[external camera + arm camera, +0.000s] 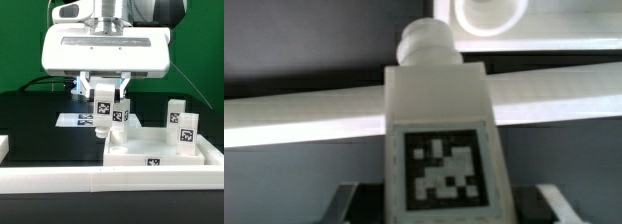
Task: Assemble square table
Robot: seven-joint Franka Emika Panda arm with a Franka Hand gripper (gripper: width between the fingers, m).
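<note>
My gripper (104, 97) is shut on a white leg block (103, 110) with a black-and-white tag and holds it upright, peg end down, just above the near left corner of the white square top (150, 152). A second leg (121, 113) stands right beside the held one. Two more legs (178, 112) (186, 130) stand upright on the top's right side. In the wrist view the held leg (441, 150) fills the middle between my fingers (359, 200), its peg pointing toward the top's rim (295, 110) and a round corner socket (491, 14).
A long white rail (90, 181) runs along the front edge of the black table. The marker board (72, 120) lies flat behind the gripper at the exterior view's left. A green wall stands at the back.
</note>
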